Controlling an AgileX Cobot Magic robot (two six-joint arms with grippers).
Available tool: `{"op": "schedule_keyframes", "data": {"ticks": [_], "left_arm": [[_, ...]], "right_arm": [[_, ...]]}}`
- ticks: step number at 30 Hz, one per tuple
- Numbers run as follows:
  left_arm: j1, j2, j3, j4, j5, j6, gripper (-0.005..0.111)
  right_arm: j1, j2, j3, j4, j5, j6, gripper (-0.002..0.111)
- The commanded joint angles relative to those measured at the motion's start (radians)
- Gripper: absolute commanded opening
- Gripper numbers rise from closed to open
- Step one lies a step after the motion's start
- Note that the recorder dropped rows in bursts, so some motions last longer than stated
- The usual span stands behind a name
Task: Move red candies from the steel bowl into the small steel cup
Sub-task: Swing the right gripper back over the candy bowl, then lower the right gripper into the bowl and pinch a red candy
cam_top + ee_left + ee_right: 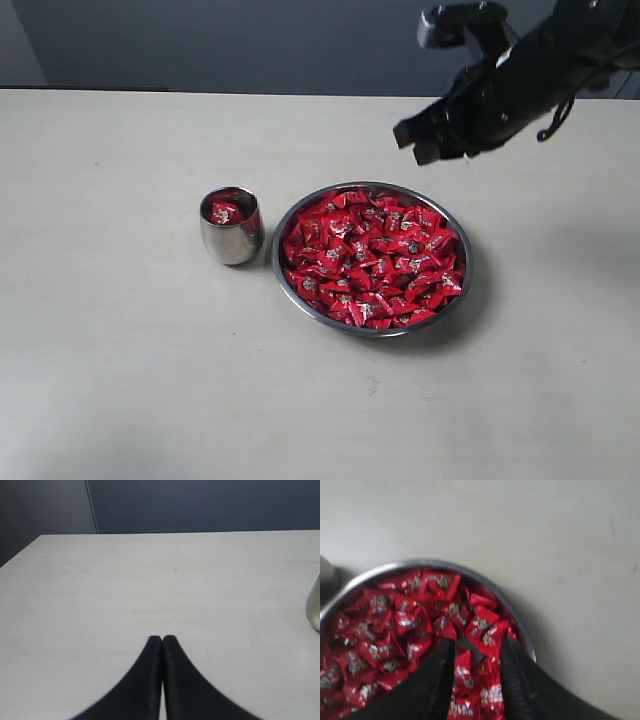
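The steel bowl (287, 222) sits mid-table, heaped with red candies (370, 255). Just to its left stands the small steel cup (232, 245), with a red candy (223, 212) inside. My right gripper (420, 142) hangs above the bowl's far right rim. In the right wrist view its jaws (477, 647) stand open over the candies (395, 625) with nothing between them, and the bowl's rim (420, 564) curves beyond. My left gripper (162, 639) is shut and empty over bare table. The cup's edge (315, 610) shows at that view's border.
The pale table (120, 380) stretches wide to the left and in front of the cup and bowl. A dark wall (250, 40) runs behind the table's far edge. The right arm (540, 70) reaches in from the upper right.
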Motion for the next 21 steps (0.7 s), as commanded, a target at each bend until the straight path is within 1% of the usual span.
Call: {"op": "schedule_keyframes", "data": {"ticks": [1,4,6,10,17,21], "left_arm": [[-0.005,-0.005,0.005,-0.006,-0.010,-0.001,0.000],[-0.005,-0.005,0.005,-0.006,-0.010,-0.001,0.000],[-0.005,-0.005,0.005,-0.006,-0.010,-0.001,0.000],[-0.005,-0.005,0.005,-0.006,-0.010,-0.001,0.000],[-0.005,-0.005,0.005,-0.006,-0.010,-0.001,0.000],[-0.005,-0.005,0.005,-0.006,-0.010,-0.001,0.000]], "right_arm": [[-0.005,-0.011,0.111,0.010,-0.067,-0.010,0.031],[-0.005,-0.011,0.129,0.018,-0.070,-0.010,0.031],[-0.001,-0.011,0.129,0.038,-0.045,-0.010,0.031],[0.027,0.007,0.129,0.019,0.005,-0.020,0.031],[0.145,0.062,0.129,0.011,0.019,-0.186,0.031],[0.198,0.078,0.129,-0.100,0.017,-0.211,0.031]]}}
